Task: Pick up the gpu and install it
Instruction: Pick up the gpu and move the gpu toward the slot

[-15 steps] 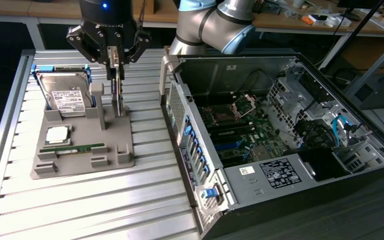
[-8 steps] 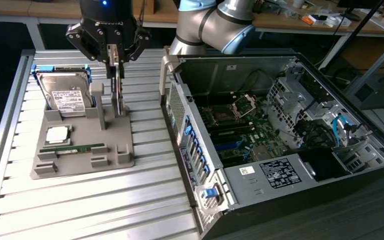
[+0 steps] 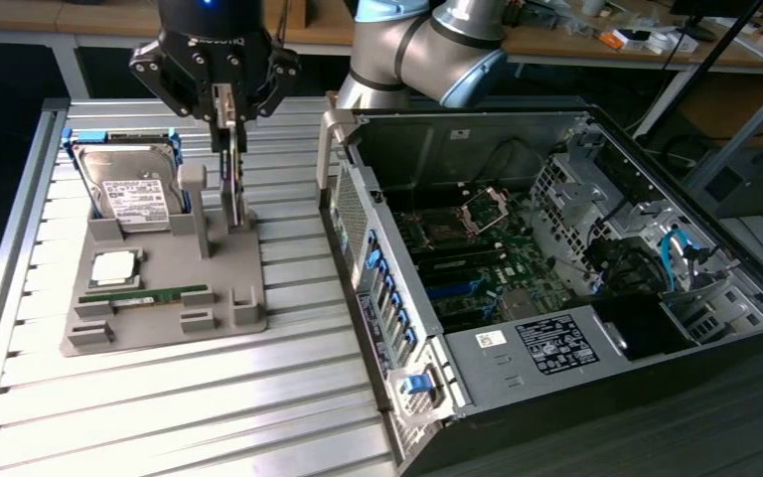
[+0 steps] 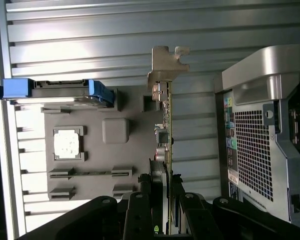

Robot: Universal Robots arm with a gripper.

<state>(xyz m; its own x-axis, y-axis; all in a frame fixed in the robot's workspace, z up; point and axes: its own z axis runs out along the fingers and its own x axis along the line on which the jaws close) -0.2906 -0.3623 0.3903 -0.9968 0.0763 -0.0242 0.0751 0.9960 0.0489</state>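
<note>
We see the gripper (image 3: 229, 121) pinching the gpu (image 3: 234, 187) by its upper edge, one finger pressed to each face of the thin board, so the card hangs on edge below it. The card reaches down to the gray fixture (image 3: 156, 323) on the slatted table (image 3: 223, 407). Its lower edge merges with the fixture's upright posts, and we cannot tell whether it sits in its slot or has just cleared it. In the wrist view the card shows edge-on as a narrow strip, so its faces and components are barely readable. Its silver bracket (image 4: 167, 62) stands out plainly at the end far from the fingers, while the near end is hidden between the dark fingers (image 4: 157, 182). On the fixture, toward the exterior view's left of the card, lie the hard drive (image 3: 136, 189) in blue rails, a processor chip (image 3: 114, 265) and a green memory stick (image 3: 143, 295). The open computer case (image 3: 395, 298) lies to the exterior view's right, apart from the card, with its motherboard (image 3: 481, 268) exposed. We cannot make out the card slots among the dark parts and cables. The arm (image 3: 421, 45) is cut off at the frame's top edge.
</note>
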